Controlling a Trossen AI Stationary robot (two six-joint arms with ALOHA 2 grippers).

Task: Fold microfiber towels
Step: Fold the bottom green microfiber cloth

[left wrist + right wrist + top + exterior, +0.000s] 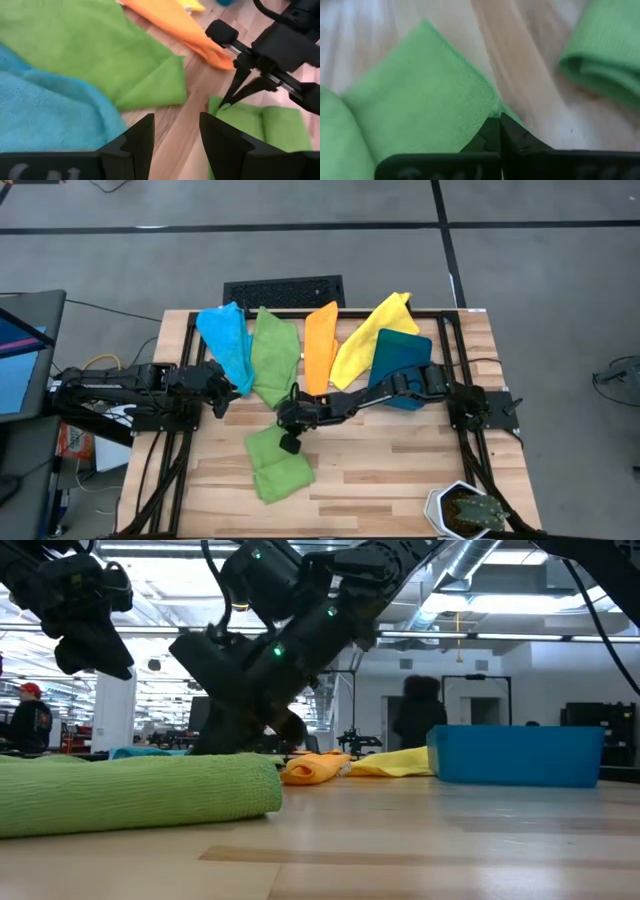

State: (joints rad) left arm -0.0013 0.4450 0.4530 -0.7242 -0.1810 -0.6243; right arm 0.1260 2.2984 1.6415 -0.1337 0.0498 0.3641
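Now the right claw [291, 423] pinches the far corner of the green towel [275, 463], likely for lifting and folding; the left claw [222, 387] waits spread.

Bright towels [300, 350] fanned, one folded

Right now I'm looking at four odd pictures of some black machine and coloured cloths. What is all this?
It is a robot with two dark arms at a wooden table, each ending in a two-finger pincer. One picture looks straight down, one looks level across the tabletop, and two come from cameras on the wrists. Blue, green, orange and yellow towels lie fanned out beside a teal bin. The right pincer is shut on a corner of the folded green towel. The left pincer is open and waits, empty, near the blue one.
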